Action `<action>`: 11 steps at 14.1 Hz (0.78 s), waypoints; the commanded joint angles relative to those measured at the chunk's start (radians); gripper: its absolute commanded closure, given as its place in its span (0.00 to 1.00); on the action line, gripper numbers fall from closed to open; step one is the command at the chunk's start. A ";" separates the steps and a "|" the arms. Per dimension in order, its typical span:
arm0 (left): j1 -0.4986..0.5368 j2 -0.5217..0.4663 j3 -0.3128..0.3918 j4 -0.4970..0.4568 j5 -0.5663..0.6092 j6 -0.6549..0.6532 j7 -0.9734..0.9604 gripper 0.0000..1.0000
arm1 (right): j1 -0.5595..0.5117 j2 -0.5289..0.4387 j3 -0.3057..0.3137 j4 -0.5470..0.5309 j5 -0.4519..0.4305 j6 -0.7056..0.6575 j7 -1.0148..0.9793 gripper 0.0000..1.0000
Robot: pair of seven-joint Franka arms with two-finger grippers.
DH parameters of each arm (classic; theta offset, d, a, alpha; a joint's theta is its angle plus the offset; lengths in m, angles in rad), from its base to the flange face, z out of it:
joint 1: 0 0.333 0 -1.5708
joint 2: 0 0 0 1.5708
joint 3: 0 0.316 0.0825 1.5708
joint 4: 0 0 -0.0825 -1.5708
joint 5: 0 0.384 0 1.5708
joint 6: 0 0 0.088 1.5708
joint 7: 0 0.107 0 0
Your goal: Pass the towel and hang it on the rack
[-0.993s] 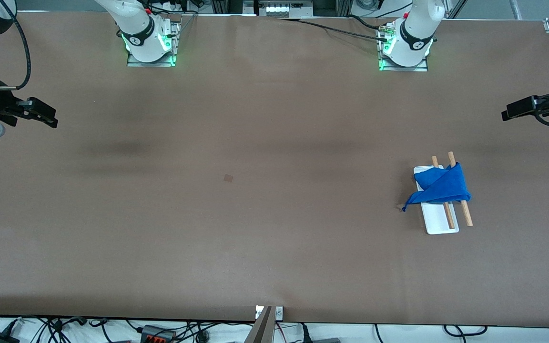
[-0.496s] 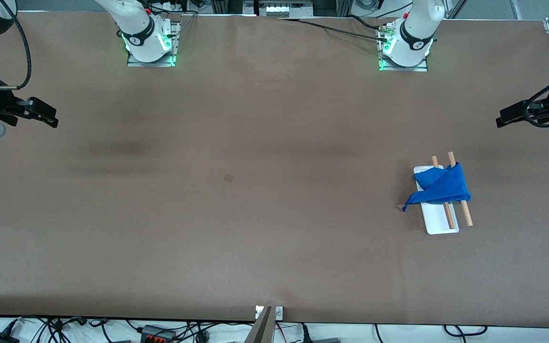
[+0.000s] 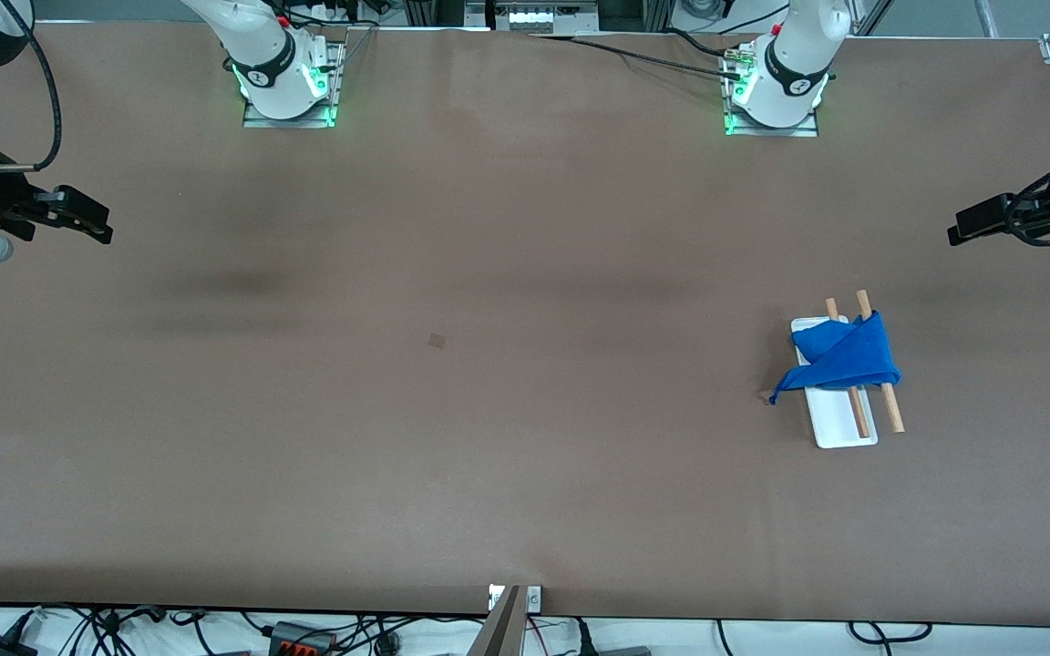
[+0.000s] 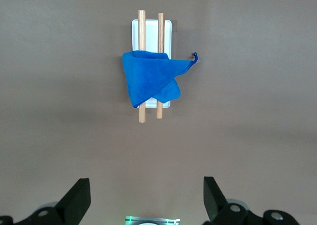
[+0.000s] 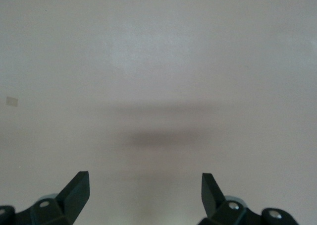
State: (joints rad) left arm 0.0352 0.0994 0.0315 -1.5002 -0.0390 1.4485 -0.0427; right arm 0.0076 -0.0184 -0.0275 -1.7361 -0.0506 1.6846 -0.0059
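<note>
The blue towel (image 3: 839,357) hangs folded over both wooden rods of the rack (image 3: 841,430), which stands on the table toward the left arm's end. One corner trails down to the table. Both also show in the left wrist view: towel (image 4: 148,79), rack (image 4: 151,27). My left gripper (image 3: 967,226) is open and empty, up in the air over the table's edge at the left arm's end, apart from the rack. My right gripper (image 3: 92,223) is open and empty over the right arm's end of the table; the right arm waits.
The brown table (image 3: 488,410) carries a small brown square mark (image 3: 437,341) near its middle. The two arm bases (image 3: 288,82) stand along the table's farthest edge. Cables lie below the near edge.
My left gripper has drifted slightly toward the table's middle and down in the front view. The towel, the rack and the right arm have not moved.
</note>
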 commanded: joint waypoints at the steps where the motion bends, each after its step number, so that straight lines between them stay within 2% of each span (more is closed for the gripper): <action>1: 0.011 -0.015 -0.013 -0.014 -0.012 0.013 0.003 0.00 | 0.003 -0.011 -0.002 0.004 0.017 -0.016 -0.008 0.00; 6: 0.015 -0.015 -0.015 -0.015 -0.039 0.013 0.091 0.00 | 0.003 -0.011 -0.002 0.004 0.017 -0.017 0.007 0.00; 11: 0.014 -0.015 -0.015 -0.015 -0.041 0.006 0.093 0.00 | 0.003 -0.011 -0.002 0.004 0.015 -0.022 -0.006 0.00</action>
